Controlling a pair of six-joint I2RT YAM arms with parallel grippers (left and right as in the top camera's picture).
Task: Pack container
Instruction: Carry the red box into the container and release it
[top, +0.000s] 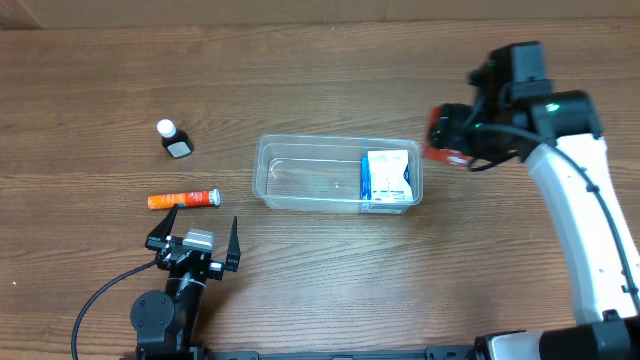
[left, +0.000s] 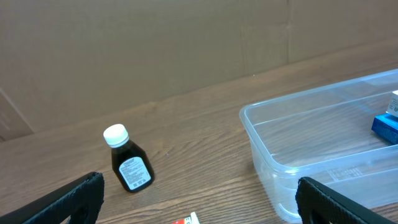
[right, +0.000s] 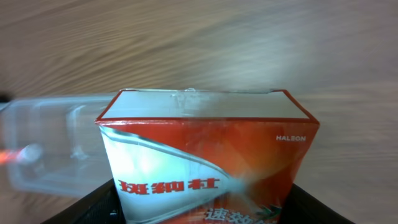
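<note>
Partly packed: holds one white box and one blue box in container; grips red box in right pincer just beside it; leaves bottle and tube on surface, left pincer spread open, empty.

The counter looks like brown wood-grain laminate, smooth with a dull sheen. The container is clear plastic, glossy with small highlights. The red carton is printed card with a shiny coat. The bottle is dark and glossy, its cap smooth white plastic. The left fingers are black, matt and slightly grainy. The right arm's shell is smooth white plastic.
</note>
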